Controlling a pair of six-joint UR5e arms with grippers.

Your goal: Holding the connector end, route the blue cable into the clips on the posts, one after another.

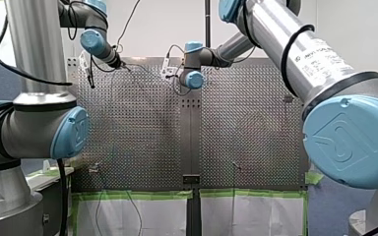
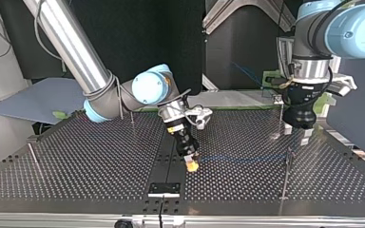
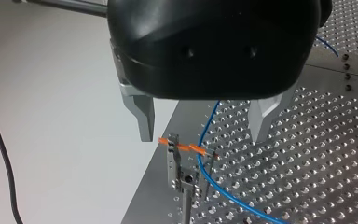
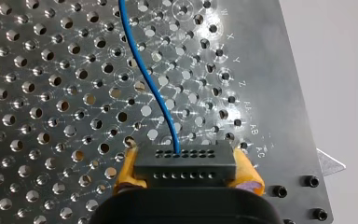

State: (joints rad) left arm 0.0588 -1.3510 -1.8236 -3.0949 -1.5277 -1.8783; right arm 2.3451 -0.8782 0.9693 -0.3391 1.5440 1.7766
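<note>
Right gripper (image 2: 191,164) is down low near the middle of the perforated table (image 2: 76,161), its yellow pads clamped on the two ends of the black connector (image 4: 185,164); that grip looks square and firm. The blue cable (image 4: 150,88) leaves the connector's far face and runs straight ahead of the fingers, lying close over the holes. In the top view it stretches roughly level from the connector toward the view's right, as far as a thin post (image 2: 287,161), so its long axis lies across the table there.

Left gripper (image 3: 203,125) hangs just above the clip (image 3: 173,145), metal fingers spread wide and holding nothing. The cable comes down between them, passes by the clip's orange tabs and curves off across the plate; I cannot tell whether it is properly seated or only resting against the tabs.

My read: we're at an early clip, with more posts to go. Next, I'd judge, the right arm carries the connector on toward the following post with light tension, lining the cable up with the clip mouth before pressing it down; the left arm needs to stay clear of the line, or pin it only if it lifts out.
</note>
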